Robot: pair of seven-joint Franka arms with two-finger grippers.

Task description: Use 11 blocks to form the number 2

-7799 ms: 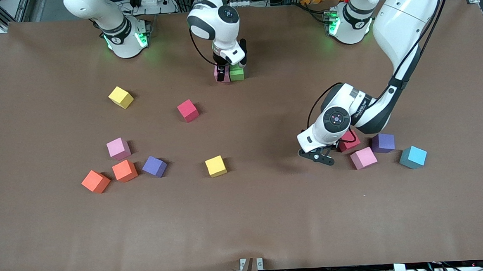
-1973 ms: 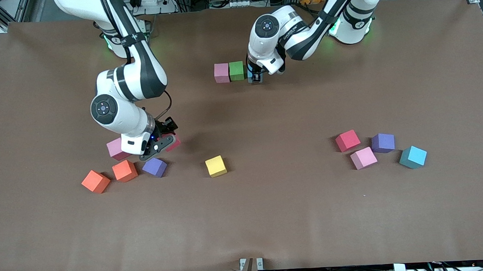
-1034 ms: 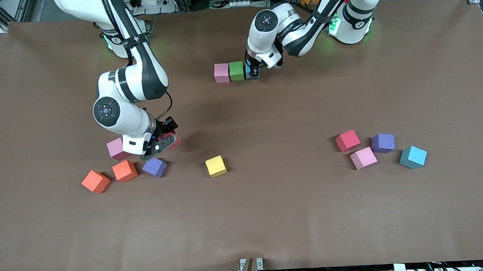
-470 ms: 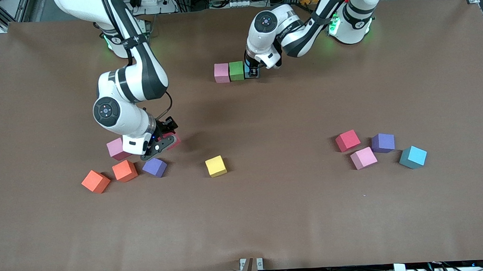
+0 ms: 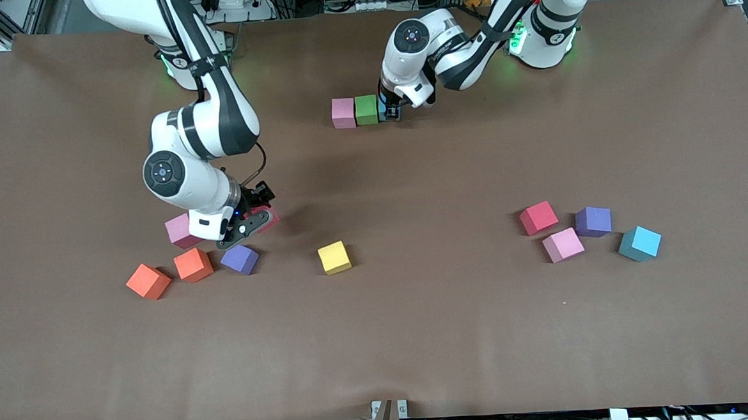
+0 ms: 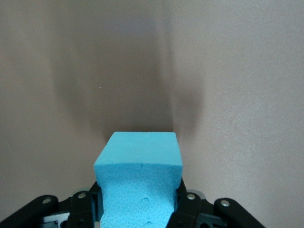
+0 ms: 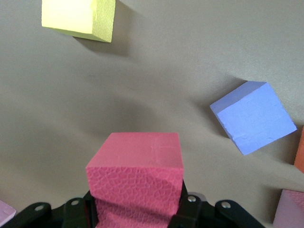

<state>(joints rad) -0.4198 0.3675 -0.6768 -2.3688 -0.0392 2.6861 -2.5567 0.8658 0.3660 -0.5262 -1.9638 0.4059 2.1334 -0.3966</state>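
Two foam cubes held: my left tool (image 5: 393, 111) clamps blue (image 6: 139, 183), right tool (image 5: 251, 220) red (image 7: 136, 178); light, squashy, gripped on flat sides.

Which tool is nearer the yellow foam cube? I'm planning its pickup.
Right. The right tool, shut on a red foam cube, hangs beside the yellow foam cube; the left tool is at the row near the bases.

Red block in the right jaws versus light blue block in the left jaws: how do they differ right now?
The red block hangs in the right gripper above the table, over the loose cubes near the purple block; the light blue block sits low in the left gripper, beside the green block that ends the started row. Red shows no neighbour touching it; light blue meets the row. Both are equal-sized foam cubes, each clamped.
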